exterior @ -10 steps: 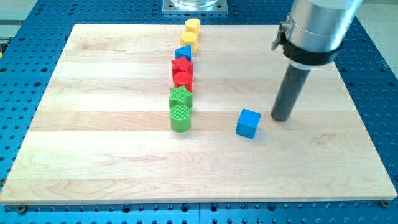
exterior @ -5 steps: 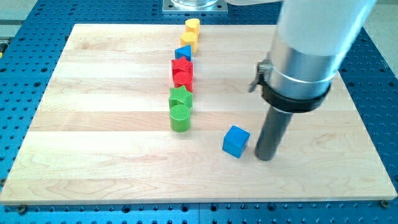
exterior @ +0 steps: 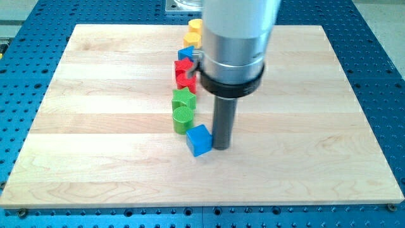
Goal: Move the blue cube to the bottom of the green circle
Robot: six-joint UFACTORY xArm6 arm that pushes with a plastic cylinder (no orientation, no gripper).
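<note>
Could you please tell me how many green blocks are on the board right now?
2. The green circle stands just up-left of the blue cube, and the green star sits directly above the circle in the column. The arm may hide other blocks.

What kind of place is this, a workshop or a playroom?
Probably a robot test bench in a lab: a wooden board sits on a blue metal table full of bolt holes, and my tip pushes the blue cube.
</note>
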